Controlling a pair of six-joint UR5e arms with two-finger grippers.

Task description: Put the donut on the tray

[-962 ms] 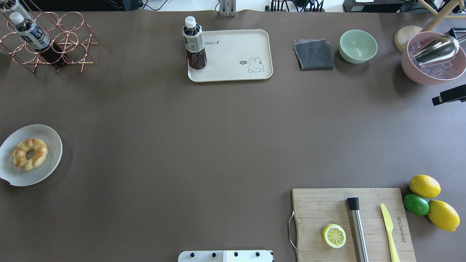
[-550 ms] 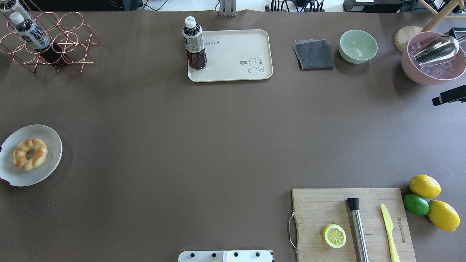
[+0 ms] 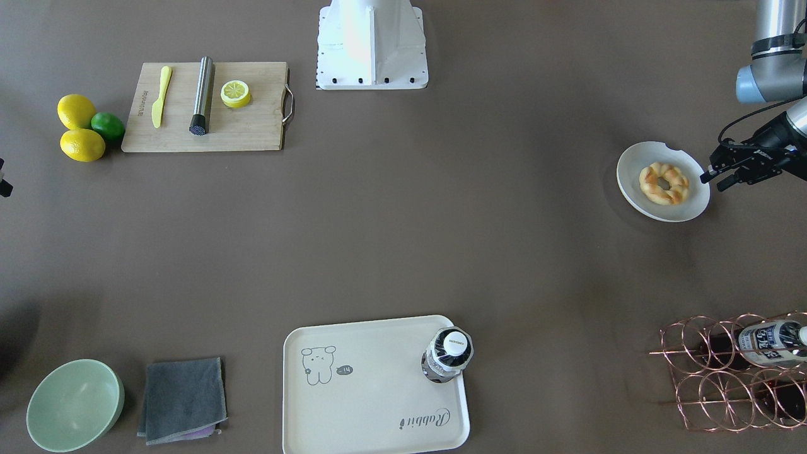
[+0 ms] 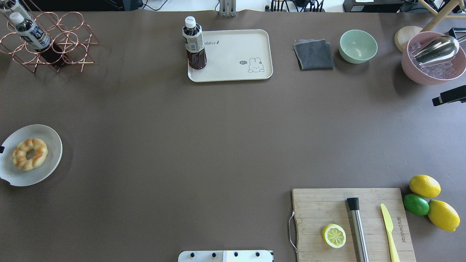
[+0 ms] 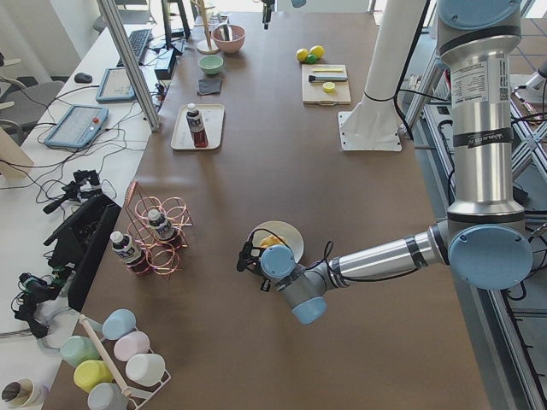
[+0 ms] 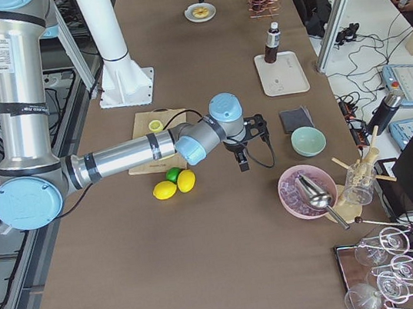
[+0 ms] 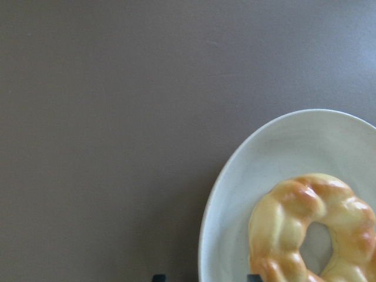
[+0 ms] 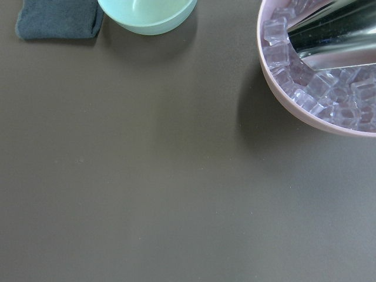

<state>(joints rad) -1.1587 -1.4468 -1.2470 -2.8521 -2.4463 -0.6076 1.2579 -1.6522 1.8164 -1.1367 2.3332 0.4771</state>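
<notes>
Since a second ago, only the left claw (image 3: 714, 182) has shifted. A dark tip of it now shows at the overhead view's left edge, where none showed before. Everything else lies as it did.

**Holding and placement**
- The left claw sits low, at the outer rim of the plate (image 3: 630, 173). Its fingers are apart and hold nothing. In my judgement it is closing on the plate's rim to grip it.
- The donut (image 3: 663, 183) lies flat near the middle of the plate, untouched, on the robot's left side of the surface (image 4: 218, 145).
- The tray (image 3: 372, 403) sits at the far edge, well apart from the donut.
- A bottle (image 3: 449, 353) stands upright in the tray's corner on the robot's left. The rest of the tray is bare, so the middle looks the likely drop spot.
- The right claw (image 4: 438, 99) hangs near the pink bowl (image 4: 409, 69) of ice, out of the working path. It is open.

**Surface and room**
- The surface has a plain matt brown covering and lies flat.
- A board (image 4: 316, 207) with a lemon half (image 4: 334, 235), a steel muddler (image 4: 358, 233) and a yellow knife (image 4: 389, 229) sits on the robot's right. Whole lemons and a lime lie beside it.
- A green bowl (image 4: 358, 46) and a grey cloth (image 4: 314, 54) lie near the tray.
- A copper rack (image 4: 65, 40) holds bottles at the far left corner.
- Desks with tablets and cables line the operators' side.
</notes>
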